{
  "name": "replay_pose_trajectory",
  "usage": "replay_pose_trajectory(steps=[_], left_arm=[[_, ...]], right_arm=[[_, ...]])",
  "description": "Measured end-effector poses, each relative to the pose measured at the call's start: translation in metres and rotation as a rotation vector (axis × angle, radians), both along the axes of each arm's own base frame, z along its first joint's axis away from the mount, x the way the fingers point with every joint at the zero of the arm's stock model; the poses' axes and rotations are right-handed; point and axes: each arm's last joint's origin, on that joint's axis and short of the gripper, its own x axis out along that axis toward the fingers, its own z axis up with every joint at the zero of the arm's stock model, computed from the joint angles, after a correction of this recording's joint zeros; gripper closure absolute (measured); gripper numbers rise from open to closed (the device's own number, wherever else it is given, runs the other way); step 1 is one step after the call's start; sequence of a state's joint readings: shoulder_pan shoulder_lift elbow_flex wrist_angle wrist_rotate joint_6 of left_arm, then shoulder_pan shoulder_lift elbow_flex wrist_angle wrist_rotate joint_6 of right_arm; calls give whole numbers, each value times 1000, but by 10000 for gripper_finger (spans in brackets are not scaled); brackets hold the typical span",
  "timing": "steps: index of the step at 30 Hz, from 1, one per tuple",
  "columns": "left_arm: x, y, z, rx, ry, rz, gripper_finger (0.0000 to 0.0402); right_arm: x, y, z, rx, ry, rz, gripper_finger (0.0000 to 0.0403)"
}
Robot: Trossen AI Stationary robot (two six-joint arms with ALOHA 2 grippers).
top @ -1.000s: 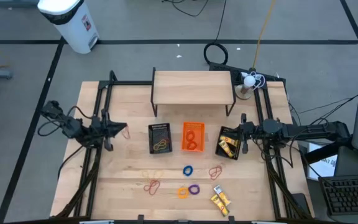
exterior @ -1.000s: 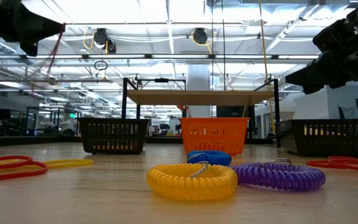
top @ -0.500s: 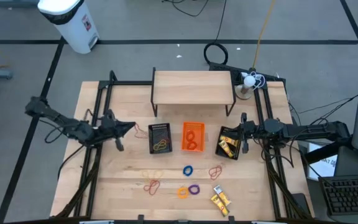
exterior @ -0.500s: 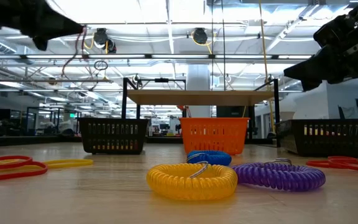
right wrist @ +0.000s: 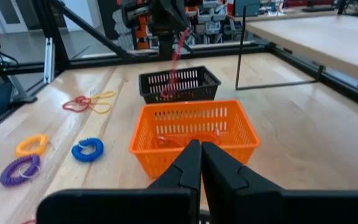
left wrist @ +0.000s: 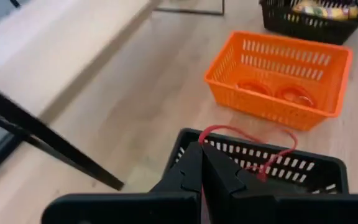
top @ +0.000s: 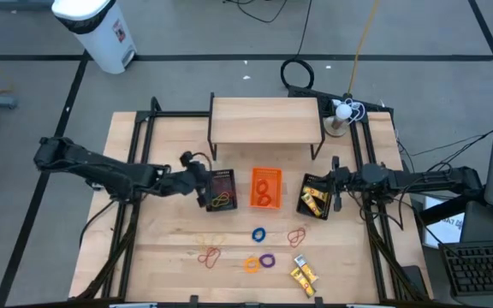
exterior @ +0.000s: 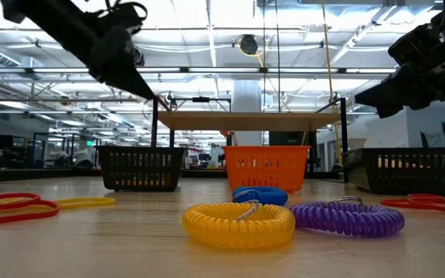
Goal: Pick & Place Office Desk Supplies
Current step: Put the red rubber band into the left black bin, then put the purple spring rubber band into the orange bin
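Note:
My left gripper [top: 204, 181] hangs over the left edge of the left black mesh tray [top: 221, 190], shut on a thin red rubber band [left wrist: 272, 140]. That tray holds yellow and red bands. My right gripper [top: 335, 184] waits shut and bare beside the right black mesh tray [top: 317, 197], which holds yellow pieces. Loose on the table's near half lie a blue ring [top: 258, 233], an orange ring [top: 252, 264], a purple ring [top: 268, 260], red bands [top: 209, 255] and yellow oblong pieces [top: 305, 274]. My left gripper pinches the red rubber band's upper end [left wrist: 209, 132] between its two shut fingertips. The fingers slant down toward the table's right. The band hangs slack below them [right wrist: 174, 59], over the left black tray; whether its lower end touches the tray, I cannot tell.
An orange tray [top: 265, 188] with red rings stands between the two black trays. A low wooden shelf [top: 265, 120] on black legs stands behind them. Another red band [top: 296, 235] and tan bands [top: 204, 239] lie near the rings.
My left gripper has swung from the table's left edge toward the right and tipped downward. It carries the red rubber band, which now dangles over the left black tray. It has stayed shut.

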State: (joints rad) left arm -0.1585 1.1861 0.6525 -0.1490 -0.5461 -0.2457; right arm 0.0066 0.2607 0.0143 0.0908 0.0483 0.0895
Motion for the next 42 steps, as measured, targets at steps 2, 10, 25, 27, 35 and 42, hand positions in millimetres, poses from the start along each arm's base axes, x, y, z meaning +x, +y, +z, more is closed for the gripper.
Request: replay_pose_trajectory(steps=[2, 10, 25, 27, 35, 42], left_arm=[[5, 2, -4, -18, 24, -11, 401], [8, 8, -25, -91, 164, 18, 401], [12, 7, -39, -148, 236, -19, 357], [12, 6, -39, -173, 240, -42, 330], [18, 5, -5, -183, 194, -65, 172], [-16, 1, 54, -47, -37, -115, 153]], right_arm=[[0, 0, -1, 0, 8, 0, 399], [0, 0, 0, -1, 5, -1, 399], [0, 0, 1, -1, -7, -2, 399], [0, 0, 1, -1, -7, -2, 399], [0, 0, 1, 3, -7, -1, 399], [0, 0, 0, 4, -4, 0, 399]])
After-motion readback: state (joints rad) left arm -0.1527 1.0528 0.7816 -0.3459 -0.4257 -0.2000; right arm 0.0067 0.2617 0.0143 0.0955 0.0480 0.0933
